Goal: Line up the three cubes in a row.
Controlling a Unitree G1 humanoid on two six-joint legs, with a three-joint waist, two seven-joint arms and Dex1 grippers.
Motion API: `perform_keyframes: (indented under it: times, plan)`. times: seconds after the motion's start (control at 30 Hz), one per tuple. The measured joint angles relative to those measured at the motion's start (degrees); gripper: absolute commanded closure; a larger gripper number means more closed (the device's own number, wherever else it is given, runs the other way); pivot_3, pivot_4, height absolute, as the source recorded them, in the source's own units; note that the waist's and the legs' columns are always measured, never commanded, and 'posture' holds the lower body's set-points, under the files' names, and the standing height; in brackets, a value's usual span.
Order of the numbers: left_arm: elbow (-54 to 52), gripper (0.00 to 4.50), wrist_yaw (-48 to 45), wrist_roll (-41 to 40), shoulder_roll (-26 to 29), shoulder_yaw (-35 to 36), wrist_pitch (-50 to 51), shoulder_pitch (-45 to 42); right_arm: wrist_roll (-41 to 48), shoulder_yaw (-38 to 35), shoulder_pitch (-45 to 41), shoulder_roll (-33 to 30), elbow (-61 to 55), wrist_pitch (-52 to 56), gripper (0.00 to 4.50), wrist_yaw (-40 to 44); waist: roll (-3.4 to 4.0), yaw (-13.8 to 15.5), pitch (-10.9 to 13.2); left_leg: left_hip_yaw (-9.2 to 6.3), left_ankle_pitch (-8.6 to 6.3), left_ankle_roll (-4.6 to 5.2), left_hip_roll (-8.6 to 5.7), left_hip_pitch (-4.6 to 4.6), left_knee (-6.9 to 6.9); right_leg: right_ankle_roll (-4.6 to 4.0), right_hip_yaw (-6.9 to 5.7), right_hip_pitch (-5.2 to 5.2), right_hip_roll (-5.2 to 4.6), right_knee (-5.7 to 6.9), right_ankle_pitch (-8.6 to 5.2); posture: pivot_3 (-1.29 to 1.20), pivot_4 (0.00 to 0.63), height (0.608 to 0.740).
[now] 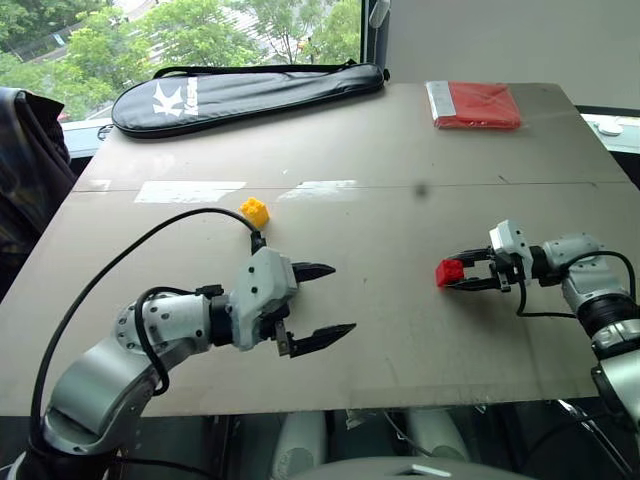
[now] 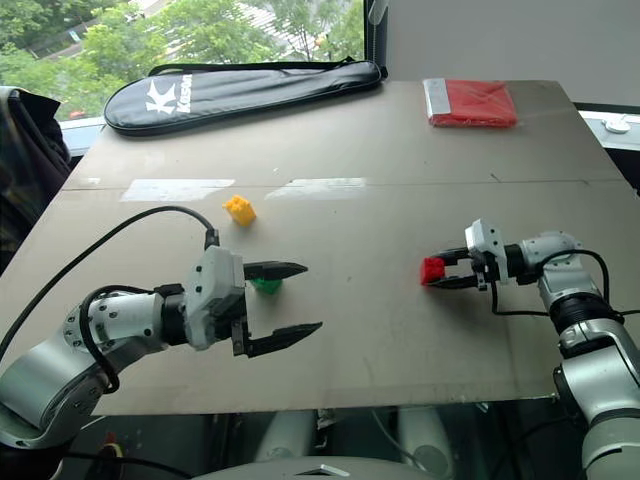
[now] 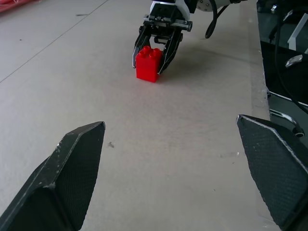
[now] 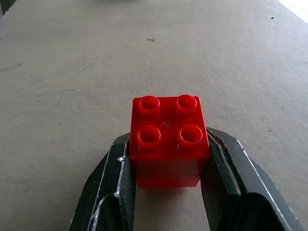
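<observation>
The red cube (image 1: 449, 272) sits studs-up between the black fingers of my right gripper (image 1: 457, 273), which is shut on it at the table's right, pointing left. In the right wrist view the red cube (image 4: 168, 139) is squeezed on both sides. The yellow cube (image 1: 254, 212) lies on the table at centre-left. The green cube (image 2: 266, 285) peeks out just behind my left gripper's far finger. My left gripper (image 1: 323, 305) hangs open near the front left, pointing right, nothing between its fingers (image 3: 62, 178).
A black racket bag (image 1: 240, 92) lies along the table's far left edge. A flat red packet (image 1: 474, 104) rests at the far right. The table's front edge (image 1: 330, 402) runs just below both arms.
</observation>
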Motion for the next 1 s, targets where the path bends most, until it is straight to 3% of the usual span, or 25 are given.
perform_keyframes:
  times: [0.53, 0.7, 0.77, 1.0]
  plan:
    - [1.09, 0.00, -4.71, -0.71, 1.21, 0.97, -2.04, -0.21, 1.58, 3.18, -3.40, 0.20, 6.66, -3.40, 3.20, 0.12, 0.00, -0.05, 0.00, 0.01, 0.00, 0.00, 0.00, 0.02, 0.00, 0.00, 0.00, 0.00, 0.01, 0.02, 0.01, 0.00, 0.150, 0.708]
    - [1.23, 0.00, -4.85, -0.71, 1.13, 0.78, -2.49, -0.50, 0.68, 3.21, -4.19, 0.20, 8.15, -3.44, 0.78, 0.12, 0.00, -0.03, 0.00, -0.01, 0.00, 0.00, 0.00, 0.01, 0.00, -0.01, -0.01, 0.00, 0.01, 0.02, 0.01, 0.00, 0.150, 0.708]
    - [1.67, 0.00, -4.86, -0.70, 1.08, 0.68, -2.53, -0.58, 0.54, 3.49, -4.20, 0.19, 8.32, -3.44, 0.03, 0.12, 0.01, -0.04, 0.00, 0.00, 0.00, 0.00, 0.00, 0.01, 0.00, -0.01, 0.00, -0.01, 0.01, 0.01, 0.01, 0.00, 0.150, 0.708]
    - [2.08, 0.00, -4.94, -0.62, 1.05, 0.13, -2.84, -1.30, -0.98, 4.25, -4.71, 0.19, 9.65, -5.42, 0.03, 0.12, 0.01, -0.06, 0.01, 0.00, 0.00, 0.00, 0.00, 0.01, 0.00, -0.01, 0.00, -0.01, 0.01, 0.02, 0.01, 0.00, 0.150, 0.708]
